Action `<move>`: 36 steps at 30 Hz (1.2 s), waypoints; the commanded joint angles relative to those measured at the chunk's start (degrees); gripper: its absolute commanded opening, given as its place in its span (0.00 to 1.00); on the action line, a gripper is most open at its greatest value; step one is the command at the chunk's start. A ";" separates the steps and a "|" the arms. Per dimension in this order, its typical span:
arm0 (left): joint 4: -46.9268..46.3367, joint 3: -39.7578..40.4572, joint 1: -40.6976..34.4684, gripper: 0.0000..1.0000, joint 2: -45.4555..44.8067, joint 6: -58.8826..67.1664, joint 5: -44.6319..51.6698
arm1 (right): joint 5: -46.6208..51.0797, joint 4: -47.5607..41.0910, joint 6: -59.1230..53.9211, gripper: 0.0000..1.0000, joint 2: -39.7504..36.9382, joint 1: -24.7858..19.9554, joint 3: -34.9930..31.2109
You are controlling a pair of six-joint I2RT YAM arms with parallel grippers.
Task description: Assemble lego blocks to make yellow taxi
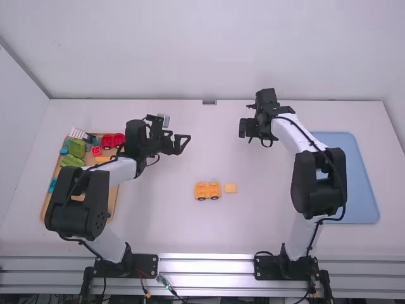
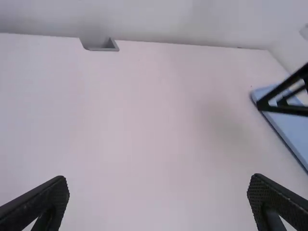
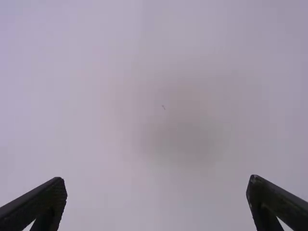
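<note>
A yellow-orange block car body with dark wheels (image 1: 207,191) lies on the table in the middle front. Just right of it is a flat yellow-orange block (image 1: 231,188), with a narrow gap between them. My left gripper (image 1: 182,144) is behind and left of the car, above the table, open with nothing between its fingers; the left wrist view has this gripper (image 2: 159,192) wide apart too. Farther back on the right, my right gripper (image 1: 245,129) is over the table, and in the right wrist view the gripper (image 3: 157,193) stands open over bare white.
On the left, partly under the left arm, a wooden tray (image 1: 112,201) holds several blocks, among them a red car piece (image 1: 113,140) and green blocks (image 1: 77,148). A blue tray (image 1: 362,190) lies at the right, beside the right arm.
</note>
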 commanded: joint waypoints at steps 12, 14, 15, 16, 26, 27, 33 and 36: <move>-11.80 -0.20 -0.13 0.99 0.11 42.27 31.52 | -57.31 -23.61 -86.07 0.99 0.37 -7.85 2.23; -17.49 -0.22 -0.66 0.99 0.11 51.63 33.70 | -58.12 -27.32 -93.09 0.99 0.37 -8.20 0.79; -17.84 -0.22 -0.66 0.99 0.13 52.19 33.77 | -58.03 -27.34 -93.37 0.99 0.37 -8.20 0.63; -20.35 -0.22 -0.68 0.99 0.13 56.17 34.21 | -57.64 -27.19 -94.75 0.99 0.37 -8.17 -0.59; -19.19 -6.45 -6.69 0.99 0.13 68.67 28.46 | -50.14 -14.32 -94.51 0.99 0.37 -4.44 -12.31; -17.92 -7.34 -7.17 0.99 0.13 67.93 27.04 | -50.38 -13.29 -94.49 0.99 0.37 -4.13 -13.38; -9.84 -12.48 -8.13 0.99 0.79 62.55 25.83 | -50.60 -4.48 -94.44 0.99 0.37 -3.30 -21.62; -7.98 -13.44 -7.96 0.99 2.27 62.51 25.66 | -50.60 0.35 -91.80 0.99 0.37 -3.23 -25.59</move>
